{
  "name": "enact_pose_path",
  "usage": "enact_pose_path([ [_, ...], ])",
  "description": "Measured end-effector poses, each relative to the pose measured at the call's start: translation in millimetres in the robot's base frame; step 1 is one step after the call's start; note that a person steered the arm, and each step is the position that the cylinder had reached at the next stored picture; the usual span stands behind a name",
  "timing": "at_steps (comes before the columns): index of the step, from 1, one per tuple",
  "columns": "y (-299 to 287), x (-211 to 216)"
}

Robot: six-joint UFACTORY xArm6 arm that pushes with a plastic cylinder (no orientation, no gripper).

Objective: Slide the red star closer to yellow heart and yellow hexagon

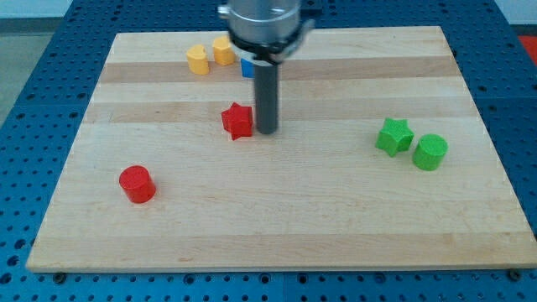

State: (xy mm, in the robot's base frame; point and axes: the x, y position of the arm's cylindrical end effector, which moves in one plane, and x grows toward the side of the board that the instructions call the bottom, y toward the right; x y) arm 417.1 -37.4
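1. Camera view shows my tip [267, 131] resting on the counter [277, 235], just beside the red star [238, 121] on its right side, touching or nearly so; I cannot tell which.
2. My end effector is a plain rod: it has nothing to clench or release and grasps nothing, it only pushes.
3. The red star sits near the middle of the counter. The yellow heart [197, 59] and yellow hexagon [222, 50] stand close together at the far edge, a little to the left of the star.
4. A blue block [247, 68], partly hidden behind my rod, lies just right of the hexagon.
5. To do this push well, I judge that I should work from the star's near side, slightly right of its middle, so the force points far and a little left.
6. From my present spot a push would send the star mostly left, so I would come round first.
7. Pressing through the star's middle should keep it from spinning off.
8. I should stop short of the yellow pair.
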Motion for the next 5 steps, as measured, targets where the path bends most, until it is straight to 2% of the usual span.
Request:
enact_pose_path([
  [1, -57, 5],
  [2, -17, -25],
  [3, -64, -33],
  [5, -139, 4],
])
